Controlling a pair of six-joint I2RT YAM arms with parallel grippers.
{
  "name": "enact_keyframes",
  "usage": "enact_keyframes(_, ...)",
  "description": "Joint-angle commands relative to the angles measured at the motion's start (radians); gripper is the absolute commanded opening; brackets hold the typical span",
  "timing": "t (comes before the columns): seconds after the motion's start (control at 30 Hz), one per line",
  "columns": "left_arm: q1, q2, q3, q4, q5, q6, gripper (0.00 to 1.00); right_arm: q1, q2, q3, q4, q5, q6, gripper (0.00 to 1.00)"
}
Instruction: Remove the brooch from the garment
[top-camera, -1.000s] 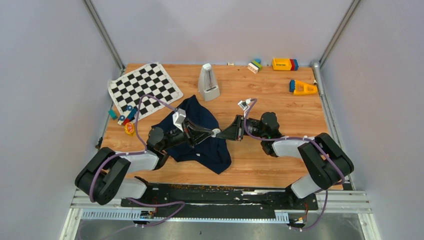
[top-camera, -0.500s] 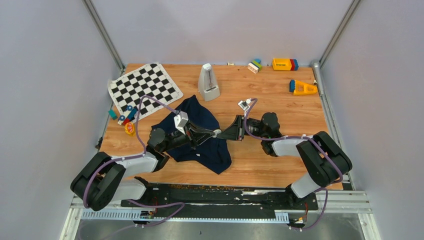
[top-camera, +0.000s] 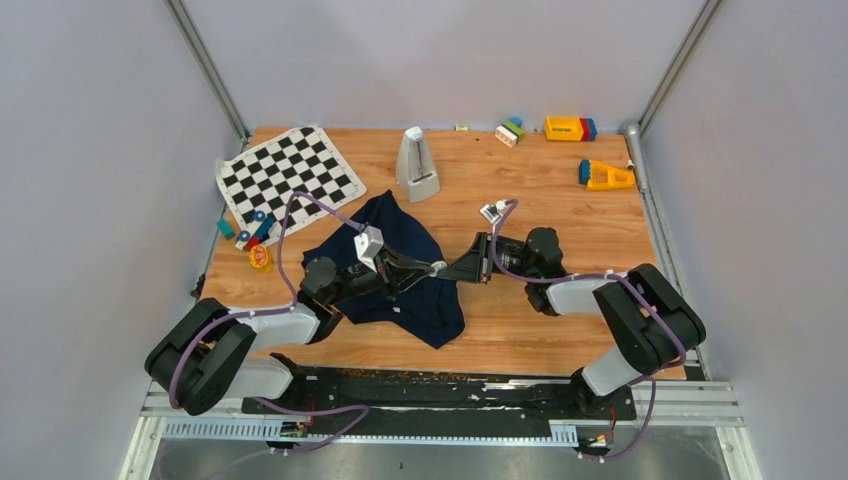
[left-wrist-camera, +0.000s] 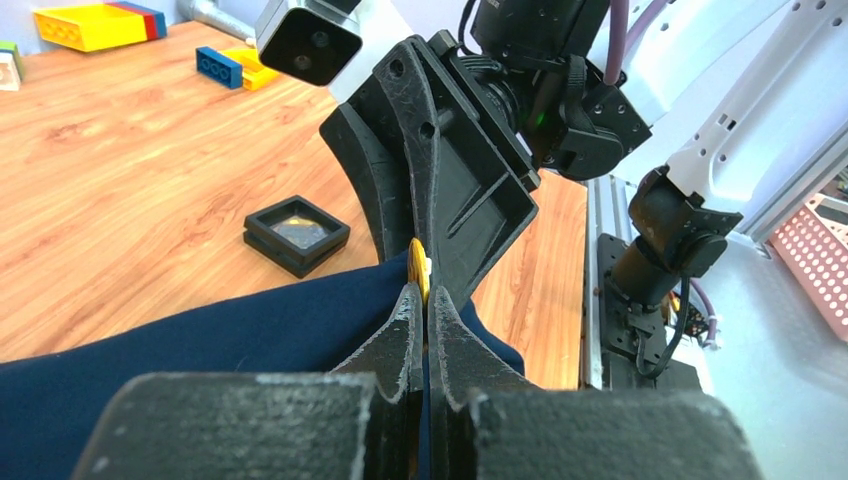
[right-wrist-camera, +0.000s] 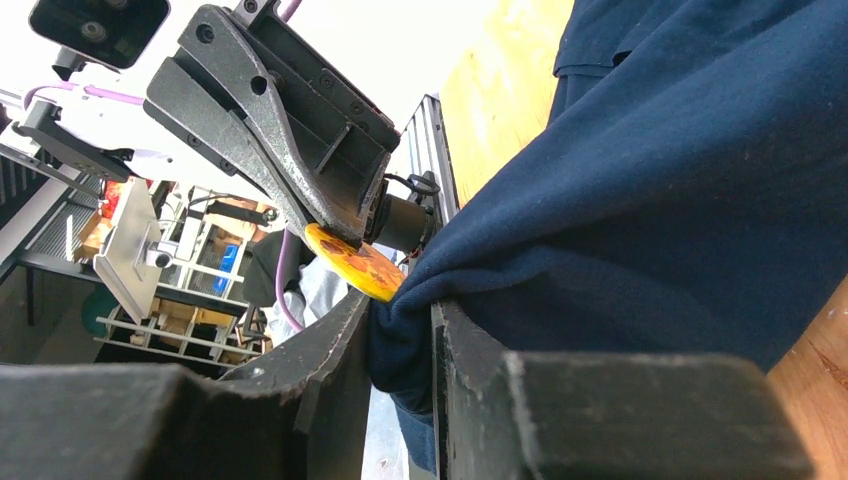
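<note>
The navy garment (top-camera: 400, 290) lies crumpled on the wooden table between the arms. The brooch (top-camera: 437, 266) is a small round disc at its right edge; its face looks yellow-orange in the right wrist view (right-wrist-camera: 355, 265). My left gripper (top-camera: 428, 268) is shut on the brooch's rim, seen edge-on in the left wrist view (left-wrist-camera: 418, 270). My right gripper (top-camera: 450, 270) faces it tip to tip and is part open around a fold of the garment (right-wrist-camera: 620, 180) just beside the brooch. The cloth there is lifted off the table.
A checkered mat (top-camera: 290, 175) lies at the back left, with small toy pieces (top-camera: 255, 235) beside it. A metronome (top-camera: 417, 165) stands behind the garment. Toy blocks (top-camera: 570, 128) sit at the back right. A black square box (left-wrist-camera: 297, 232) lies on the table near the right arm.
Both grippers, still tip to tip at the brooch, have shifted slightly to the right. The left wrist has moved a little forward over the garment.
</note>
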Motion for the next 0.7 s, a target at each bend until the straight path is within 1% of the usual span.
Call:
enact_keyframes(0.0, -0.053, 0.022, 0.027, -0.005, 0.065, 0.047, 0.0, -0.002, -0.037, 0.012, 0.084, 0.035, 0.039, 0.25)
enact_keyframes(0.1, -0.067, 0.015, 0.03, -0.03, 0.056, 0.084, 0.0, -0.007, -0.03, 0.013, 0.102, 0.031, 0.065, 0.25)
enact_keyframes(0.3, -0.11, -0.009, 0.053, -0.143, 0.015, 0.167, 0.0, -0.018, -0.006, 0.012, 0.141, 0.026, 0.103, 0.25)
enact_keyframes(0.5, -0.141, -0.027, 0.074, -0.247, -0.013, 0.225, 0.0, -0.019, 0.008, 0.011, 0.164, 0.022, 0.126, 0.28)
enact_keyframes(0.67, -0.165, -0.038, 0.096, -0.343, -0.043, 0.307, 0.0, -0.022, 0.008, 0.012, 0.171, 0.02, 0.136, 0.3)
